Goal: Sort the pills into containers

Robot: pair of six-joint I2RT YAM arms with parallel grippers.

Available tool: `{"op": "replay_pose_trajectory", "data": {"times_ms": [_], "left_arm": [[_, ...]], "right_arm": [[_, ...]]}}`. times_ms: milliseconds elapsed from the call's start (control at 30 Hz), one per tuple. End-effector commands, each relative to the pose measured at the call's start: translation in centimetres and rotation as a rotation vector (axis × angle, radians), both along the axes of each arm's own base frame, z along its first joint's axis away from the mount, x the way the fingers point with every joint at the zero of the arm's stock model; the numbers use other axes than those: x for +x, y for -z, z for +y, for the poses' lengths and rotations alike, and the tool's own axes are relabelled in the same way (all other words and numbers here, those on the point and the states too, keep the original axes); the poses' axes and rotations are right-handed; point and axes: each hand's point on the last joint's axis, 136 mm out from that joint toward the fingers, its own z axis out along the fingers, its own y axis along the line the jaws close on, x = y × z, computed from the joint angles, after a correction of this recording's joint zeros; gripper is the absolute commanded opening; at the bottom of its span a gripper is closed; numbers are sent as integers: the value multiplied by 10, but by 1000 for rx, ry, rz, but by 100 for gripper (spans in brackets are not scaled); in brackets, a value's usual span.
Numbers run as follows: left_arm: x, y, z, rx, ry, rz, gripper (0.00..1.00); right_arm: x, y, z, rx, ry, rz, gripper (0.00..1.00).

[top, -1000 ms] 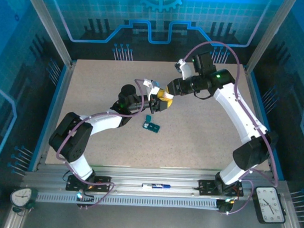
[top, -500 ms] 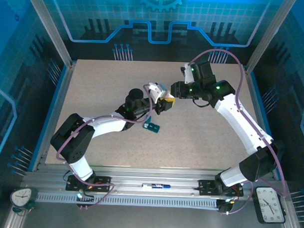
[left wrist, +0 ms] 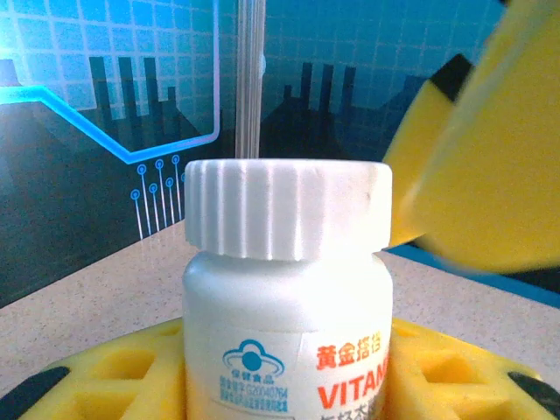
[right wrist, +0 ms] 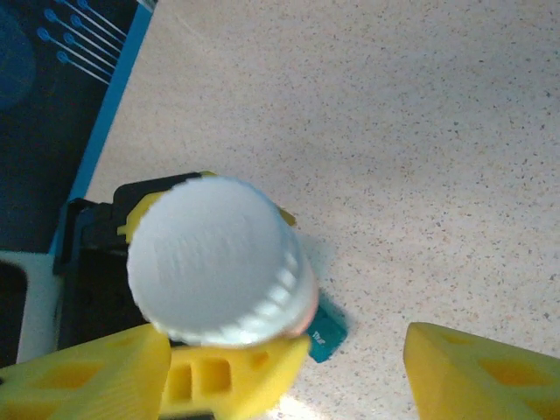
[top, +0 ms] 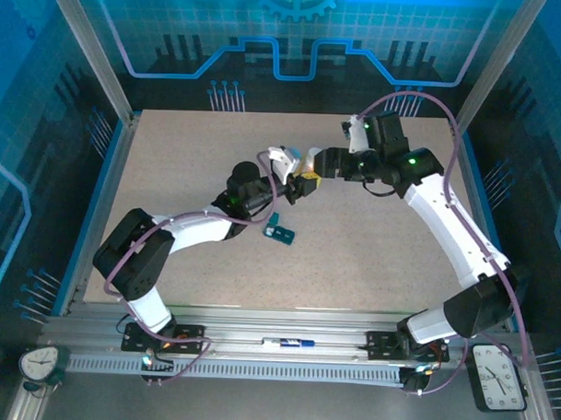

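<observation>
The left gripper [top: 298, 186] is clenched on the lower body of a white vitamin bottle [left wrist: 287, 306], which it holds above the table [top: 371, 259] with the ribbed white cap [right wrist: 214, 262] on and uppermost. The right gripper [top: 319, 162] stands released, its yellow fingers [right wrist: 477, 372] spread wide either side of the cap and clear of it. The teal pill box [top: 281, 233] lies on the table just on the near side of the left gripper, touched by neither gripper.
</observation>
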Motion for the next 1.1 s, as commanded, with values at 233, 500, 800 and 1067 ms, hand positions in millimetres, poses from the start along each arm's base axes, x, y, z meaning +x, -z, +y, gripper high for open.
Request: {"op": "replay_pose_trajectory", "data": {"times_ms": [233,500,800,1067], "left_arm": [[-18,-46,5,-174,305,106,0],[-26,-49,0,-213,429,183,0],[-27,-49,-3,-209,461,203,0],[-27,-47,-4,-206,468,211,0]], "right_arm": [[0,-64,8,184,-174,-256,84],[19,-67,25,236,-206,-244,86],[24,-52,40,208,-238,-203,85],[24,-44,51,210,-257,-183,67]]}}
